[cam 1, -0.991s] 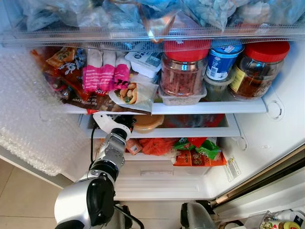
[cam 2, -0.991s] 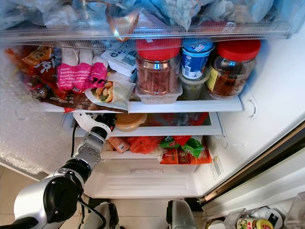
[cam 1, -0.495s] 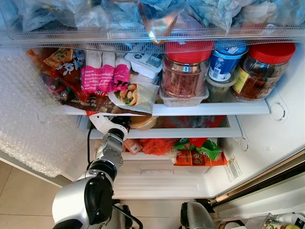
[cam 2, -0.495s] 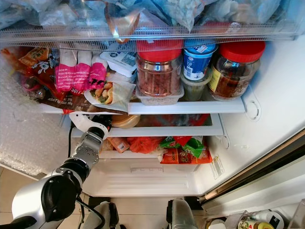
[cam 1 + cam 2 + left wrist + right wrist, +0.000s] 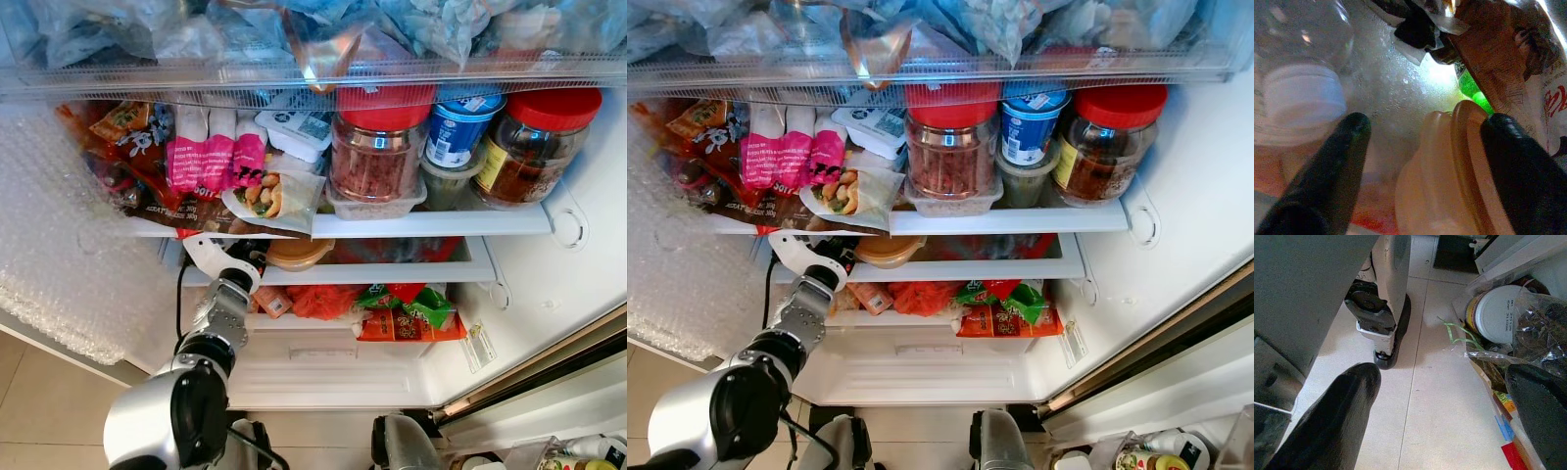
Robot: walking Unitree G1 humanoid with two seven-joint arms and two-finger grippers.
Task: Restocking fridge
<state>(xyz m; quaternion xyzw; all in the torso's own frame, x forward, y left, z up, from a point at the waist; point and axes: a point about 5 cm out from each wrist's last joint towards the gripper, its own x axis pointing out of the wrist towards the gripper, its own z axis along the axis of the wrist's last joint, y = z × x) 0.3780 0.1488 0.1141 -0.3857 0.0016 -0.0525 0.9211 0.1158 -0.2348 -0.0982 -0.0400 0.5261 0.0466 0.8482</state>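
Observation:
My left arm [image 5: 223,304] reaches into the fridge's narrow lower shelf [image 5: 392,271]. There my left gripper [image 5: 1425,137] stands open. A tan tub with a brown lid [image 5: 1449,171] lies between its fingers [image 5: 1347,147], close to one and not clamped. From the head the same tub [image 5: 299,253] shows just right of the wrist. A clear bottle with a white cap [image 5: 1303,98] stands beside the other finger. My right gripper [image 5: 1444,396] hangs open over the tiled floor, holding nothing.
The shelf above carries two red-lidded jars [image 5: 377,147], a blue tub [image 5: 456,122], pink and brown snack packets [image 5: 211,147] and a wrapped sandwich [image 5: 269,194]. Orange and green packets [image 5: 397,308] fill the drawer below. Bubble wrap [image 5: 59,245] covers the left wall. Bags and a white-lidded tub [image 5: 1496,316] sit in the door shelf.
The view has bobbed a little. My left wrist has shifted slightly to the left and stays inside the lower shelf beside the tan tub.

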